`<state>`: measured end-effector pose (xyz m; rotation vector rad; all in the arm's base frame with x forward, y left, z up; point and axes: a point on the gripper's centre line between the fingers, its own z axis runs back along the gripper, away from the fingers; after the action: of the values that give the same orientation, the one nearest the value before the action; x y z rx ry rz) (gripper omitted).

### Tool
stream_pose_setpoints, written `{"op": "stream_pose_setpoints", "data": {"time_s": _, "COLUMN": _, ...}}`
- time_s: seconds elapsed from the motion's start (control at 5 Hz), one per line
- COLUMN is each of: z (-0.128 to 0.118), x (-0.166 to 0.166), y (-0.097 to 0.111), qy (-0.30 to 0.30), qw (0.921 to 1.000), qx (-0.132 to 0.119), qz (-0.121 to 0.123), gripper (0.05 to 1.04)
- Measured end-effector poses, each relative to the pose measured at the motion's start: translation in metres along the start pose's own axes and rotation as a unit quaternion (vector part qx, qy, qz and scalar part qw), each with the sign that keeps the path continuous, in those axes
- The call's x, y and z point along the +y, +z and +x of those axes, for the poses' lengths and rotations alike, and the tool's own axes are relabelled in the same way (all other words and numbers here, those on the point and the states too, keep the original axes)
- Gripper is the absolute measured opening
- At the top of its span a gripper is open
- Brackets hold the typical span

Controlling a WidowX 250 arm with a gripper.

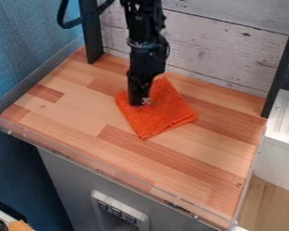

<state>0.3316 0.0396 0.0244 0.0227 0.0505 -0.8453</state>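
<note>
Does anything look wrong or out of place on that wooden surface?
Nothing looks spilled or broken. The orange cloth just lies askew on the wooden surface, turned at an angle to its edges, with the gripper down at it.

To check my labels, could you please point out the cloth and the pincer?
Cloth (161,112): camera view, near the middle of its surface.
Pincer (139,101): camera view, its lower end.

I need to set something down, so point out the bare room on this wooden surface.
Bare wood: between the orange cloth and the clear front rim; from the cloth toward the blue wall, picture left; from the cloth toward the right-hand black post. Crowded: the cloth's upper left, at the gripper.
</note>
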Motion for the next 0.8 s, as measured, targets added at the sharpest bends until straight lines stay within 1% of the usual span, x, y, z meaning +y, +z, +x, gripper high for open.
{"op": "stream_pose_setpoints", "data": {"time_s": 0.2, "z": 0.006, "x": 0.0, "y": -0.004, "qy": -0.002, "qw": 0.9999, "qx": -0.005, "qz": 0.015, "gripper": 0.059}}
{"op": "stream_pose_setpoints", "data": {"time_s": 0.4, "z": 0.005, "x": -0.002, "y": -0.009, "qy": 0.003, "qw": 0.9997, "qx": -0.008, "qz": 0.022, "gripper": 0.059}}
{"op": "stream_pose_setpoints", "data": {"time_s": 0.6, "z": 0.003, "x": -0.004, "y": -0.014, "qy": 0.033, "qw": 0.999, "qx": -0.011, "qz": 0.027, "gripper": 0.059}}
{"op": "stream_pose_setpoints", "data": {"time_s": 0.8, "z": -0.005, "x": -0.007, "y": -0.015, "qy": 0.092, "qw": 0.9951, "qx": -0.019, "qz": 0.03, "gripper": 0.059}}
